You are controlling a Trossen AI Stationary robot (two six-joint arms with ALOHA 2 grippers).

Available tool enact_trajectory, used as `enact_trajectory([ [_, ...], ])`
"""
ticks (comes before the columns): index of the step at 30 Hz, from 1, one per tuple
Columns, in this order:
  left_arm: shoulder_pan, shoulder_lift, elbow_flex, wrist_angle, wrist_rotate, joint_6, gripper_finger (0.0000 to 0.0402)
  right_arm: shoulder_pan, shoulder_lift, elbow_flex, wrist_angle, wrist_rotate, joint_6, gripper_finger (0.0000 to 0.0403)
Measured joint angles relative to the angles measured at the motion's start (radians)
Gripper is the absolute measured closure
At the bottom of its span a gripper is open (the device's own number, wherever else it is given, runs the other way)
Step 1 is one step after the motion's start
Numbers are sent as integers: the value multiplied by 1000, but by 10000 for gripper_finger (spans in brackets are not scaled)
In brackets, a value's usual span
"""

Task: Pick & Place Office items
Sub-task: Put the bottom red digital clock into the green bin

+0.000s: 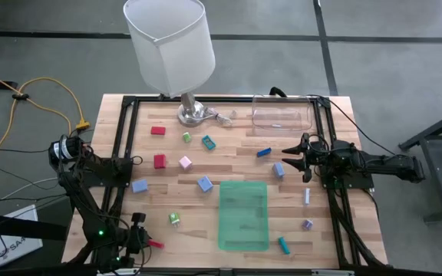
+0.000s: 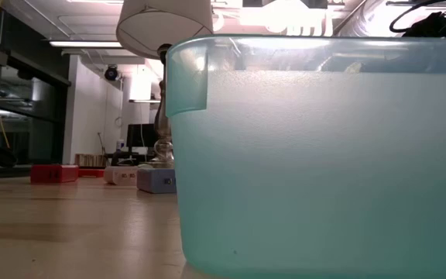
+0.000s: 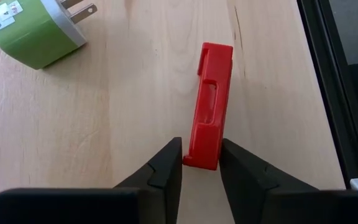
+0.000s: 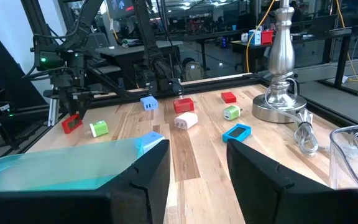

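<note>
My left gripper [image 1: 146, 242] is at the table's near left corner, shut on a red flat piece [image 3: 213, 106], which also shows in the right wrist view as the red piece [image 4: 72, 123]. A green plug adapter [image 3: 33, 31] lies close by on the wood. Other office items are scattered over the table, among them a red block [image 1: 159, 161], a pink block [image 1: 185, 162] and a blue block [image 1: 205, 183]. My right gripper [image 4: 197, 162] waits open at the right side, level, with nothing between its fingers. My left gripper pinches the red piece's near end [image 3: 202, 158] between its two fingers [image 3: 166, 165], one on each long side. The fingers slant down from the table's left and lie along the piece. The rest of the piece reaches out ahead of the fingertips, low over the wood.
A flat green tray [image 1: 243, 215] lies right of centre near the front, and its wall [image 2: 324, 155] fills the low view. A clear container [image 1: 282, 115] and a lamp [image 1: 171, 54] stand at the back. The black frame rail [image 3: 334, 93] runs beside the red piece.
</note>
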Motion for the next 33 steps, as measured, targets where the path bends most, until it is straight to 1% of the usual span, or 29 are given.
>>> enact_trajectory([
  [11, 0, 0, 0, 0, -1, -18, 327, 0, 0, 0, 0, 0, 0, 256],
  [24, 0, -5, 0, 17, 0, -18, 330, 0, 0, 0, 0, 0, 0, 256],
  [27, 0, -25, 0, 22, -6, -2, 330, 0, 0, 0, 0, 0, 0, 256],
  [30, 1, -55, 0, 22, -35, 35, 330, 0, 0, 0, 0, 0, 0, 256],
  [33, 27, -83, 0, 35, -54, 87, 330, 0, 0, 0, 0, 0, 0, 256],
])
